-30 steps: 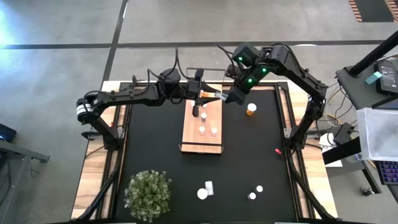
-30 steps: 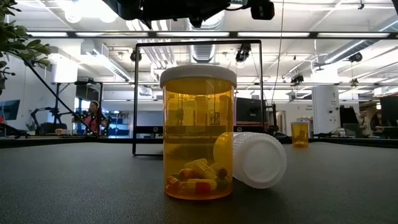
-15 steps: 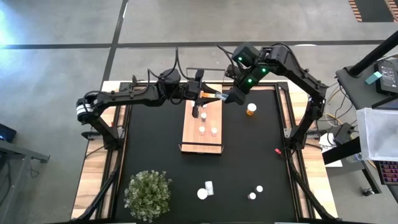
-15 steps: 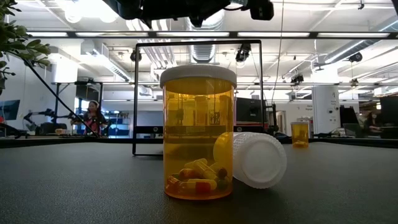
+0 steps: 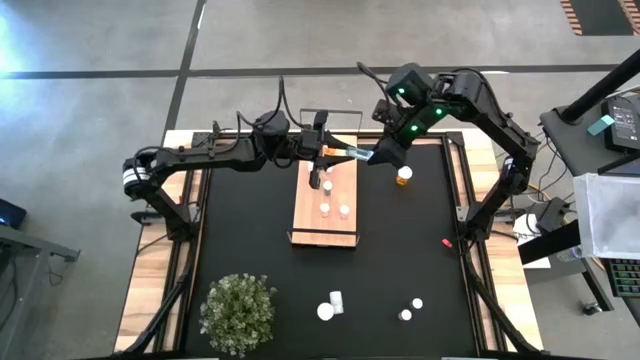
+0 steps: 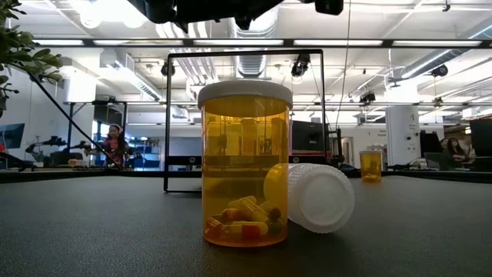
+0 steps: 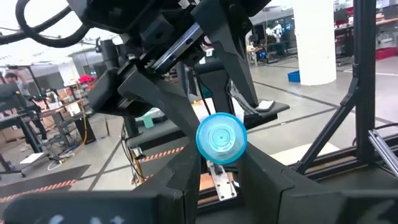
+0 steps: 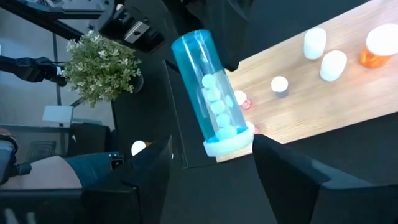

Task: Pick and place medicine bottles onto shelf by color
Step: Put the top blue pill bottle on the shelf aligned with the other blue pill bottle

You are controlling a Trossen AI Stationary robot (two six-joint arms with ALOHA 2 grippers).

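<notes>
1. Blue bottle [image 8: 211, 102] is clamped at its far end in the left gripper [image 5: 326, 152], above the shelf [image 5: 325, 225].
2. Right gripper [image 8: 211, 163], parted, is not touching the cap.
3. Judged light, rigid, slick: best gripped mid-body.

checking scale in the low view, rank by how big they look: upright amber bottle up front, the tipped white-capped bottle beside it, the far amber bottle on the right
1. Upright amber bottle
2. Tipped white-capped bottle
3. Far amber bottle; it stands much farther back, so its true size is unsure.
</notes>
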